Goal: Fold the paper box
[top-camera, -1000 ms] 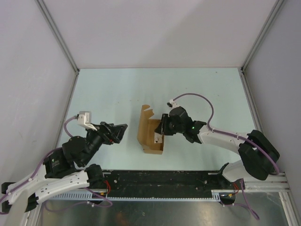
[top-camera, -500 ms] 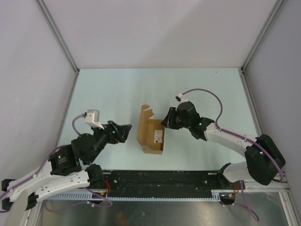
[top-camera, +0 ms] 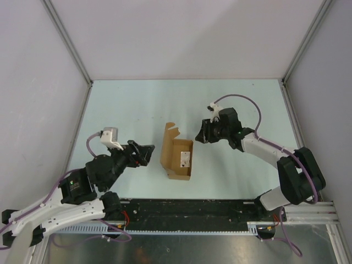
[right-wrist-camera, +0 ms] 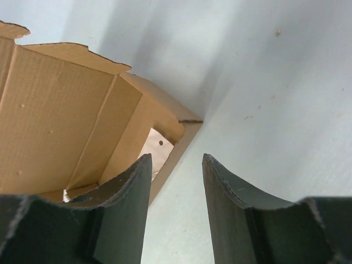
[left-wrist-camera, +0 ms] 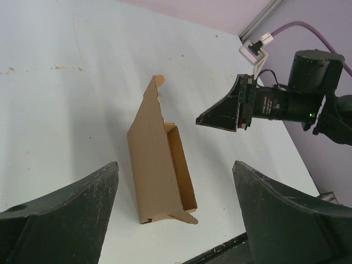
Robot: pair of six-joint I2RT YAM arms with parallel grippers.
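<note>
Pale blue-green table (top-camera: 132,110): I am seeing nothing sliding across it since a second ago.
Right gripper (top-camera: 198,136): a second ago it was sitting at the carton's right wall. Now it is standing clear, just beyond the far right corner, with its jaws spreading and gripping nothing.
Left gripper (top-camera: 147,153): it is holding still, apart from the carton, jaws spread wide and empty.
Plain brown cardboard paper box (top-camera: 177,159): it is resting mid-table between both grippers, its long axis running near to far. The tray is opening upward.
Tall flap (top-camera: 168,144): it is standing along the left side, blocking the left gripper from the tray.
Small white sticker (top-camera: 185,159): it is lying on the tray floor.
</note>
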